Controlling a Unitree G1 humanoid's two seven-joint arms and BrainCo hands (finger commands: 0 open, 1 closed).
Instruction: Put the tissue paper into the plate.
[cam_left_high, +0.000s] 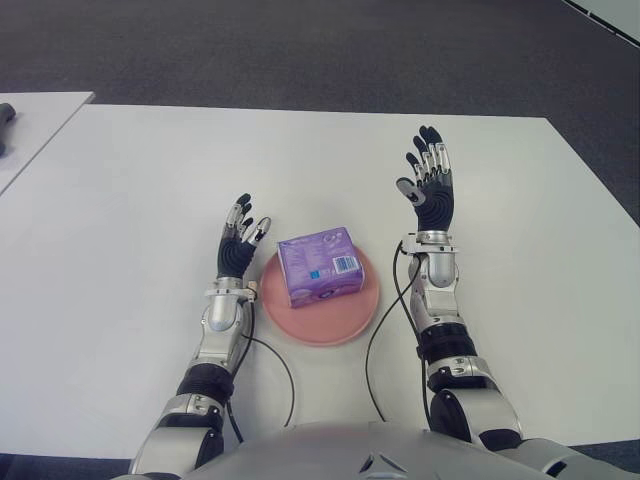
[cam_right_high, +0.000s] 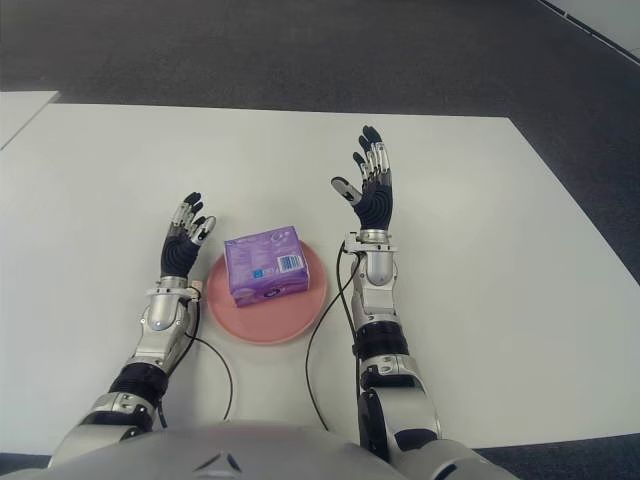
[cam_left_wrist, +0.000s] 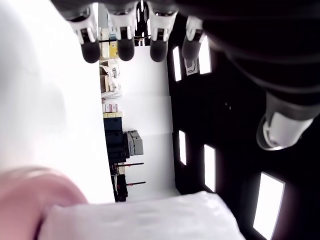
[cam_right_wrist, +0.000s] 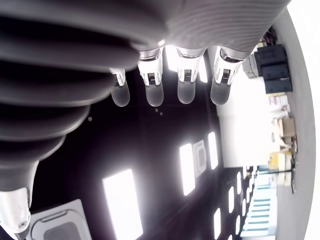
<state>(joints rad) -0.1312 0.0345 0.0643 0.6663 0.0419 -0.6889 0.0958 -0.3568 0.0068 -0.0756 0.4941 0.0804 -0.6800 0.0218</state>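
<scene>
A purple tissue paper pack (cam_left_high: 318, 265) lies inside the pink plate (cam_left_high: 348, 318) near the table's front middle. My left hand (cam_left_high: 240, 243) stands just left of the plate, fingers straight and spread, holding nothing. My right hand (cam_left_high: 428, 185) is raised to the right of the plate, palm open with the fingers (cam_right_wrist: 155, 90) extended upward and nothing in them. In the left wrist view the plate's pink rim (cam_left_wrist: 30, 192) and the tissue pack (cam_left_wrist: 140, 217) show close by, apart from the fingers (cam_left_wrist: 122, 47).
The white table (cam_left_high: 120, 200) stretches wide on both sides. A second white table's corner (cam_left_high: 30, 120) with a dark object (cam_left_high: 5, 118) is at the far left. Black cables (cam_left_high: 280, 370) trail from both wrists near the front edge.
</scene>
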